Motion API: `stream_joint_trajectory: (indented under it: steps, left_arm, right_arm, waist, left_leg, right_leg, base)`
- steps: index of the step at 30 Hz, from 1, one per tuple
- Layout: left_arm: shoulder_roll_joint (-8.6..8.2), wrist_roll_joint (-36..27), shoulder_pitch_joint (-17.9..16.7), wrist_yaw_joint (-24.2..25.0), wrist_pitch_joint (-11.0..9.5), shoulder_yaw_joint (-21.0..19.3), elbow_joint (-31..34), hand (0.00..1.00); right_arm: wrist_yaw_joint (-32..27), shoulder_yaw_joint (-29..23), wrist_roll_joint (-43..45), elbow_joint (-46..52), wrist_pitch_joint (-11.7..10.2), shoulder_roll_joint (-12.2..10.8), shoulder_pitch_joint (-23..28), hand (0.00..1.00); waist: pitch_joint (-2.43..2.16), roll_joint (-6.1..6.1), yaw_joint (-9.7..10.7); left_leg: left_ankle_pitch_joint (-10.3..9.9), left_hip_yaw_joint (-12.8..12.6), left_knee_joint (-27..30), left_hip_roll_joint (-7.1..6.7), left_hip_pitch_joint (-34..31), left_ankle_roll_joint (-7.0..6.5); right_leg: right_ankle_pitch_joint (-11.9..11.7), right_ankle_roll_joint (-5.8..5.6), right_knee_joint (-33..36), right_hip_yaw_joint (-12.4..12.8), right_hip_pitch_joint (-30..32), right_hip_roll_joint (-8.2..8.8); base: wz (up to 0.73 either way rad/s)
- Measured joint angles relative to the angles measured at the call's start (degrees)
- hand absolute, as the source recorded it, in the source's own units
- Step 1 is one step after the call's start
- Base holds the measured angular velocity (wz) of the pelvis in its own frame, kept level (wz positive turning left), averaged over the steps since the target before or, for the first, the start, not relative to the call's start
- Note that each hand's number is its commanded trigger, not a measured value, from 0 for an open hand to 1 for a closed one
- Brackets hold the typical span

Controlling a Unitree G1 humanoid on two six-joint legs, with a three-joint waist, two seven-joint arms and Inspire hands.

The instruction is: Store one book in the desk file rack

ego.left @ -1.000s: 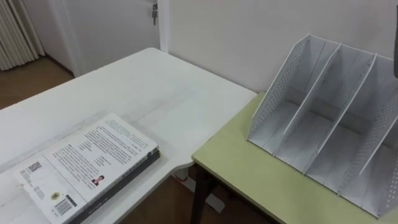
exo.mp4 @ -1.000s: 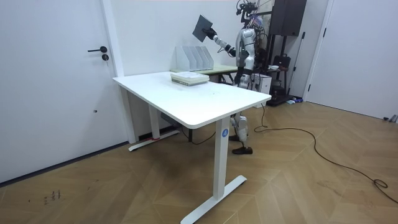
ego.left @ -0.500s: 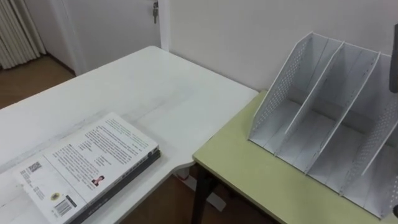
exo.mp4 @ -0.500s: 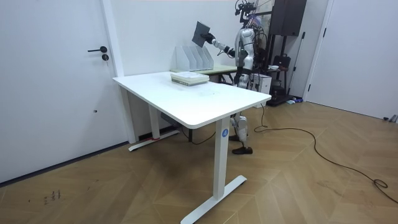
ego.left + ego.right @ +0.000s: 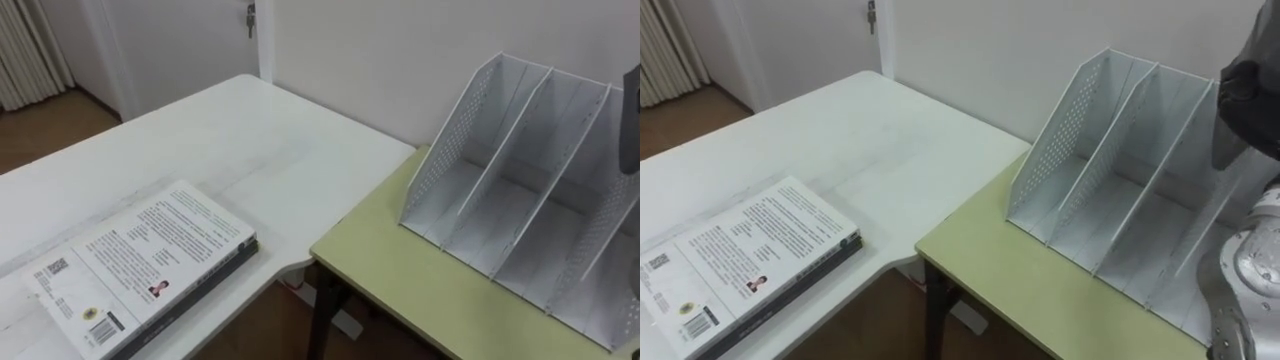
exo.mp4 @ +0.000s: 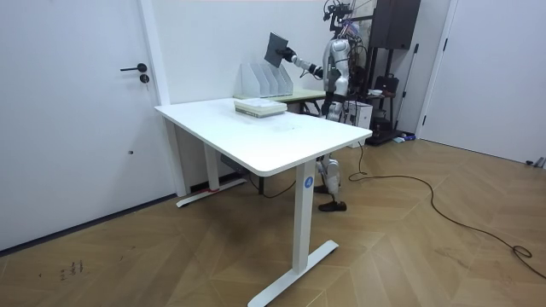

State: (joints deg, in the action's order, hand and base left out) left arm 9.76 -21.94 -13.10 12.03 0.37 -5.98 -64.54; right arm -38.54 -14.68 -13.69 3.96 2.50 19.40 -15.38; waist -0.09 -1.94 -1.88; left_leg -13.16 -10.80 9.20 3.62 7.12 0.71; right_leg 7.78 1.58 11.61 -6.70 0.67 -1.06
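A dark book (image 5: 632, 120), cut off at the edge, above the file rack (image 5: 520, 190); right robot hand (image 6: 290, 56) grip cannot be told; white book (image 5: 140, 265) print illegible

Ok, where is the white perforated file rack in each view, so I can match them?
Left eye view: the white perforated file rack stands at the right, on the green table.
Right eye view: the rack is right of centre.
Room view: the rack is upper centre, under the dark book in the right hand.
Shared landmark: the stack of books on the white desk.
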Motion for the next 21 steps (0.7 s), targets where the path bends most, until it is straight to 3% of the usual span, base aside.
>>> stream_joint_trajectory:
  steps: [7, 8, 10, 18, 21]
  left_arm:
    - [-0.05, -1.1, -0.1, -0.1, 0.5, 0.2, -0.2, 0.0]
    - [-0.06, -1.2, -0.1, -0.1, 0.5, 0.4, -0.3, 0.0]
    - [-0.06, -1.2, -0.1, -0.1, 0.5, 0.4, -0.3, 0.0]
    - [-0.23, -1.2, 0.0, -0.1, 0.4, 0.4, -0.9, 0.0]
    - [-0.23, -1.9, 0.0, -0.1, 0.4, 0.4, -1.1, 0.0]
  right_arm:
    - [0.0, 0.0, 0.5, -0.2, 0.0, -3.8, 3.7, 1.0]
    - [0.0, 0.0, 0.5, -0.3, 0.0, -4.3, 4.5, 0.94]
    - [0.1, 0.1, 0.3, -0.4, 0.0, -4.6, 5.6, 0.0]
    - [0.2, 0.7, 0.3, -1.4, -0.2, -5.3, 6.8, 0.0]
    - [0.0, 0.7, 0.3, -1.4, -1.7, -5.4, 6.8, 0.0]
  waist:
    - [-0.33, 0.37, 0.1]
    - [-0.32, 0.48, 0.1]
    - [-0.34, 0.66, 0.0]
    - [-0.25, 1.03, -0.1]
    - [-0.2, 0.97, -0.1]
  left_leg:
    - [0.0, 0.0, 0.0, 0.0, 0.0, 0.0]
    - [0.0, 0.0, 0.0, 0.0, -0.1, 0.0]
    - [0.0, 0.0, 0.0, 0.0, -0.3, 0.0]
    - [0.0, 0.0, 0.0, 0.0, -0.3, 0.0]
    - [0.0, 0.0, 0.0, -0.01, -0.2, 0.0]
  right_leg:
    - [0.0, 0.0, 0.0, 0.1, 0.0, -0.06]
    - [0.0, 0.0, 0.0, 0.1, 0.0, -0.05]
    - [0.0, 0.0, 0.0, 0.0, 0.2, -0.03]
    - [0.0, 0.0, 0.0, -0.1, 0.3, 0.0]
    - [0.0, -0.01, 0.0, -0.2, 0.1, 0.03]
  base:
    - [0.0]
    - [0.0]
    - [0.0]
    - [0.0]
    - [0.0]
